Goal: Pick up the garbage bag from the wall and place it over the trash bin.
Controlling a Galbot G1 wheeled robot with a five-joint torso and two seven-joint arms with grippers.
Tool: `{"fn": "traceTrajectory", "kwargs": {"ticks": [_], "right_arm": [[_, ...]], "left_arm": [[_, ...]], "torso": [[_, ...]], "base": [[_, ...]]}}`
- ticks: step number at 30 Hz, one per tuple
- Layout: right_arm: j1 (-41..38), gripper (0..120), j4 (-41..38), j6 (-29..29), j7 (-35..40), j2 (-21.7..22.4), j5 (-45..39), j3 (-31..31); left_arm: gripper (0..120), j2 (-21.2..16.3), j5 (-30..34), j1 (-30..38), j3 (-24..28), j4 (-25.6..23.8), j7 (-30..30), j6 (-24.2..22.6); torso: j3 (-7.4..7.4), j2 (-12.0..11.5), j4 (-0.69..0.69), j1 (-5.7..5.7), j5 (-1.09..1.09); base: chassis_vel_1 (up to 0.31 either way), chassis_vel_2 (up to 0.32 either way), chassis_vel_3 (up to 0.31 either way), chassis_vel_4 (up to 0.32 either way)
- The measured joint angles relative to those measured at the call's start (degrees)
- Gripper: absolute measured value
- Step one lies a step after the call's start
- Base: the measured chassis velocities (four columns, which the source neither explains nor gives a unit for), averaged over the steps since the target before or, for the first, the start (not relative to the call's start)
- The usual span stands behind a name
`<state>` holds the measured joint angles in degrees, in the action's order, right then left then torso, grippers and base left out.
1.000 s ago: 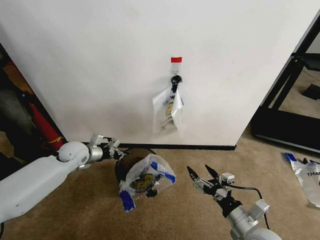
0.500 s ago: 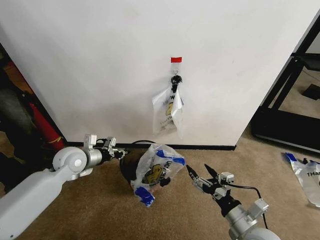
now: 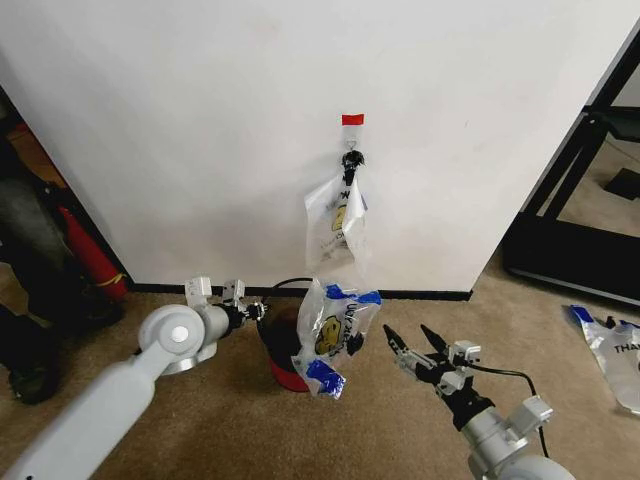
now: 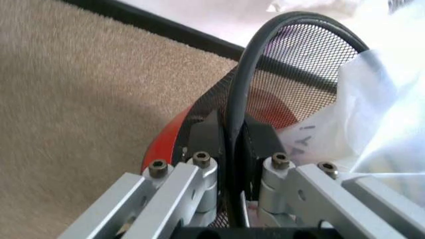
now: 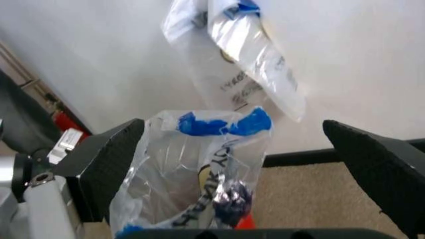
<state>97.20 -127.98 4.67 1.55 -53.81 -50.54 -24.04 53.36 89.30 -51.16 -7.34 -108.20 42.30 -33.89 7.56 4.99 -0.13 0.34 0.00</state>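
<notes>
We take the trash bin (image 3: 285, 345) as landmark: it stands on the carpet (image 3: 180, 440) just in front of the wall (image 3: 200, 120), tilted, its black mesh rim raised and its red lower side showing. The left pincer (image 3: 257, 311) is at the bin's left rim; in the left wrist view its fingers (image 4: 259, 142) are clamped on the dark rim wire (image 4: 239, 99), so we record it as closed on the trash bin. The garbage bag (image 3: 337, 333) hangs against the bin's right side, touching it, blue handles up, yellow smiley facing us, blue bottom edge low by the carpet. We cannot tell how far the bag reaches over the rim. The right pincer (image 3: 415, 345) is to the right of the bin, near the bag but apart from it, fingers spread wide and holding nothing; in the right wrist view the bag sits between its two dark fingers (image 5: 109, 164), farther off. Count: one bin, one garbage bag at the bin, one bunch of like bags (image 3: 338, 225) on the black hook (image 3: 351, 158) above the bin, under a red tape strip (image 3: 352, 119), and one like bag flat on the carpet (image 3: 612, 355) far right of the bin. Floor is tan carpet; the wall is white with a black baseboard (image 3: 420, 294).
</notes>
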Motion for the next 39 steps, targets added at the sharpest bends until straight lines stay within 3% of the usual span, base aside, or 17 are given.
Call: {"fn": "traceTrajectory", "kwargs": {"ticks": [8,17,26,39], "right_arm": [[-1.59,100,0.55,-0.22,1.43,0.18,-0.31,-0.39],[-1.75,100,0.94,-0.56,1.78,-0.29,-0.28,-0.44],[-0.47,100,0.16,-0.71,1.91,-1.32,0.69,-0.2],[0.77,100,-0.67,-0.71,1.77,-1.41,1.08,-0.76]], "left_arm": [[5,6.42,-3.25,-3.68,-1.8,-1.17,4.83,3.76],[5,11.9,-10.96,-11.27,-4.91,-5.33,5.15,7.61],[5,14.91,-11.94,-15.51,-4.88,-5.58,4.58,8.82],[5,16.79,-18.43,-15.81,-2.36,-0.63,-1.68,13.12]], "torso": [[0.0,0.0,0.01,0.0,0.02],[0.0,0.0,0.01,0.0,0.03],[0.0,0.0,0.0,0.0,0.01],[0.0,0.0,0.0,0.0,0.0]], "base": [[0.0,0.0,0.0,0.0],[0.0,0.0,0.0,0.0],[0.0,0.0,0.0,0.0],[0.0,0.0,0.0,0.0]]}}
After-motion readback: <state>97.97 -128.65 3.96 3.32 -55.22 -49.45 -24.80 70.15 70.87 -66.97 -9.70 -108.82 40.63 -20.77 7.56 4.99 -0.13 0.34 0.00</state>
